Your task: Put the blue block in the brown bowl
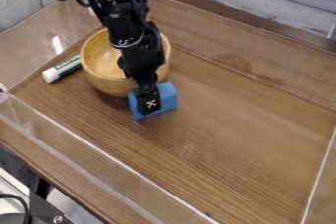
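the gripper [152,97] points down with jaws clamped on the blue block [152,103]; the brown bowl [102,63] sits just behind the jaws

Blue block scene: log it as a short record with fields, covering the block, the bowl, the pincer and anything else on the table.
blue block: on the wooden table, right in front of the bowl, not in it
brown bowl: upright on the table, nothing visible inside
pincer: pointing down, set on the blue block, apparently closed on its sides
block lifted: no, it sits on the table
marker: white with green label, lying to the left of the bowl
task status: block not yet in the bowl
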